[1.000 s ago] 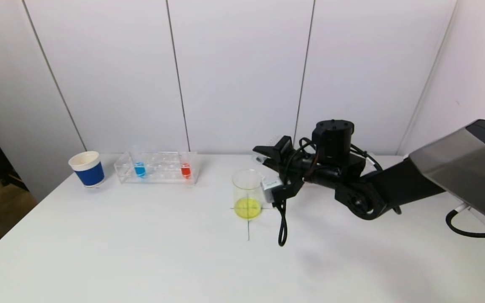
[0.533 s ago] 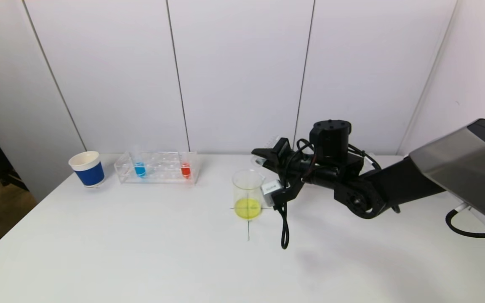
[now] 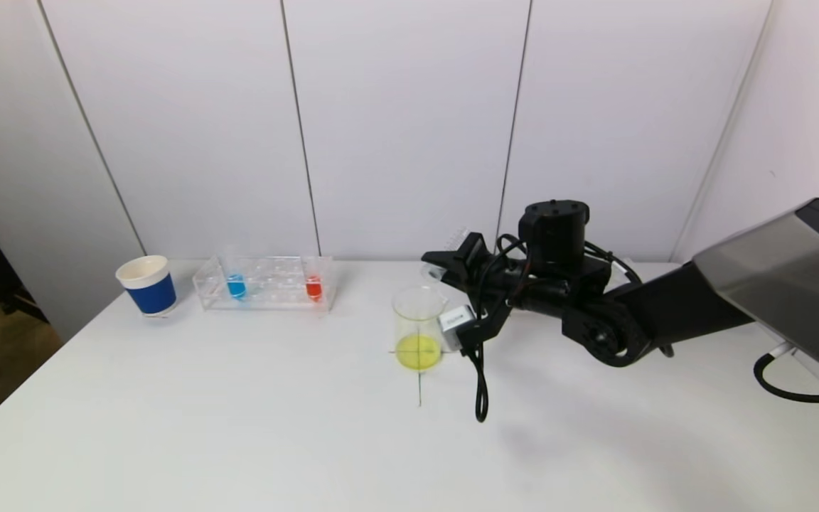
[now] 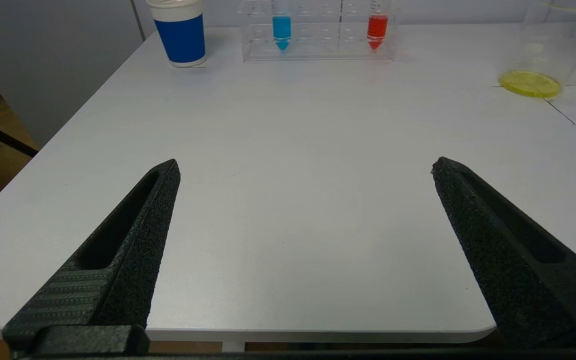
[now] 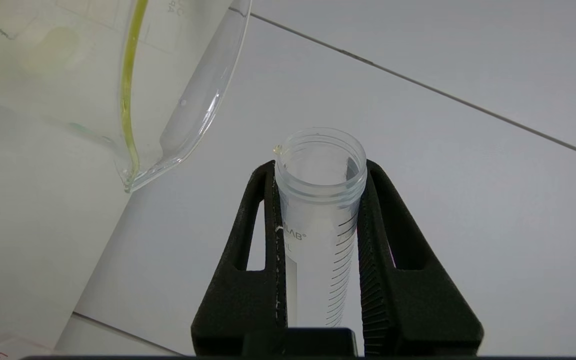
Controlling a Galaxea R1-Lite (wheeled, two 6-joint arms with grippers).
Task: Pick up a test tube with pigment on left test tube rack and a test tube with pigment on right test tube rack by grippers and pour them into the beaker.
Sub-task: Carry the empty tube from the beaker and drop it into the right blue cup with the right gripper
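White table (image 3: 239, 427) carried the beaker (image 3: 419, 327). Right gripper (image 5: 318, 200) pinched an apparently empty tube (image 5: 320, 165) just beside the beaker's rim; withdrawing level would avoid drips. Left gripper (image 4: 305, 170), well apart from it, stood spread.

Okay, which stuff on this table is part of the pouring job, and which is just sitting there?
Part of the job: beaker, empty test tube in the right gripper, rack with the blue tube and red tube, open left gripper.
Just lying about: blue paper cup.
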